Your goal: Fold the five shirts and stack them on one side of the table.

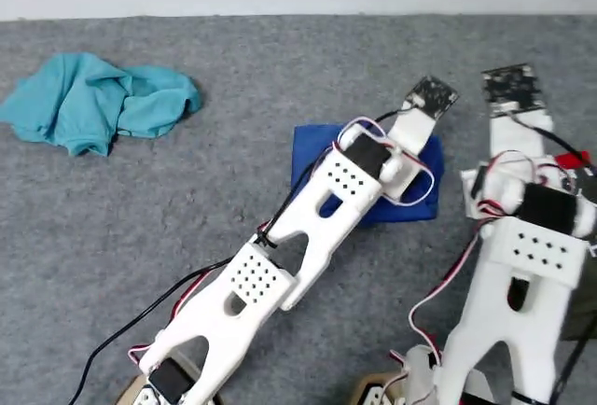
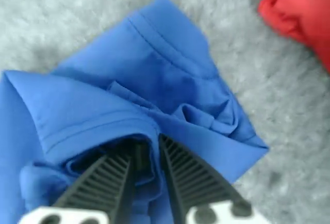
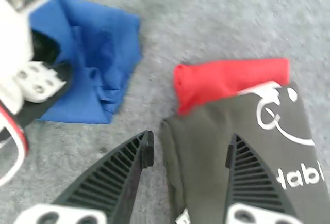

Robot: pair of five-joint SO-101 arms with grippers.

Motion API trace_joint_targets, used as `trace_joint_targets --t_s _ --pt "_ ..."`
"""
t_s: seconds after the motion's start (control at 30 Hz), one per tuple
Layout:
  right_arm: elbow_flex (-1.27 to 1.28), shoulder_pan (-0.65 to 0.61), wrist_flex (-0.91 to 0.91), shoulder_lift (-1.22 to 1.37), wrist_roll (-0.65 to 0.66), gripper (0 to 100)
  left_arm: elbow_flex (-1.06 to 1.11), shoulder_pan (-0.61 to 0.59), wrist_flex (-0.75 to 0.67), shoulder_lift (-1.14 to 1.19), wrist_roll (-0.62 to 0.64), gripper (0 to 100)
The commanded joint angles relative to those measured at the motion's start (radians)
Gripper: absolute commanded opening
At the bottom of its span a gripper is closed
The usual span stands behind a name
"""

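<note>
**Left hand bites into the blue, right hand wide over the dark shirt**

We're down on the grey tabletop [image 1: 187, 237]. The left hand [image 2: 144, 180] has its two ribbed fingers [image 2: 105, 180] drawn close together, clamped on a fold of the blue shirt [image 2: 154, 69]. That fold drapes right over the fingertips, and the rest of the garment spreads out flat ahead of the hand, its hem running away from the tips. Past the blue cloth's far corner, well ahead of this hand, we catch an edge of red.

Over to the right hand [image 3: 191, 144], and it's the opposite picture, with the fingers spread well apart and nothing gripped. The dark shirt [image 3: 198, 193] with its white print lies directly between them, its near edge just inside one finger. The red shirt [image 3: 227, 79] pokes out from under the dark one, just beyond the fingertips. The blue shirt sits off to this hand's side, apart from the red, with bare grey between them.

The teal shirt [image 1: 98, 102] lies crumpled in a loose heap, well away from both hands, out on the left hand's outer side.
</note>
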Motion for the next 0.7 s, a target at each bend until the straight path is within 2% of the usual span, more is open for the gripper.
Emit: trace_joint_targets --t_s 0.0,0.2,0.4,0.57,0.67 --pt "-0.008 0.051 -0.019 -0.033 -0.002 23.7 -0.071 0.011 -0.012 0.011 -0.006 2" --pt "-0.008 0.054 -0.019 -0.033 -0.002 23.7 -0.260 0.006 -0.008 0.017 -0.008 11" --pt "-0.008 0.056 -0.019 -0.035 -0.002 23.7 -0.283 -0.017 -0.068 -0.009 -0.008 13" --pt "-0.008 0.053 -0.021 -0.035 -0.003 23.7 -0.283 -0.086 -0.097 -0.126 -0.009 13" --pt "-0.008 0.050 -0.021 -0.033 -0.009 23.7 -0.283 -0.181 -0.061 -0.227 -0.009 13"
